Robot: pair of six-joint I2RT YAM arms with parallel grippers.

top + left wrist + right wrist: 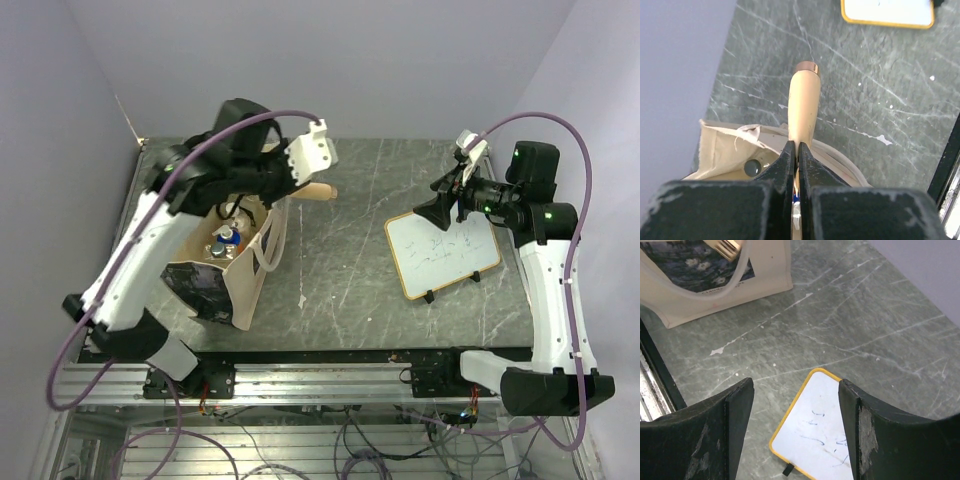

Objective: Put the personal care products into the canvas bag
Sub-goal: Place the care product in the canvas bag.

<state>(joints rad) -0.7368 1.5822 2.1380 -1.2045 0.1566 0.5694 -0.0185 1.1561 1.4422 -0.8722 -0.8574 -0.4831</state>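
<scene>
My left gripper [287,193] [796,150] is shut on the flat end of a cream tube [804,100] with a copper-coloured cap. It holds the tube level above the open canvas bag [247,270], and the cap end sticks out past the bag's rim [320,192]. The beige bag [720,147] stands at the table's left with its dark printed picture [685,265] on one side. Several bottles lie inside it [225,240], one with a dark cap [752,166]. My right gripper [445,210] [796,405] is open and empty above the whiteboard.
A yellow-framed whiteboard [445,255] [822,432] leans on small black feet at the right of the grey marbled table [340,270]. Purple walls close in the left, back and right. A metal rail [320,375] runs along the near edge.
</scene>
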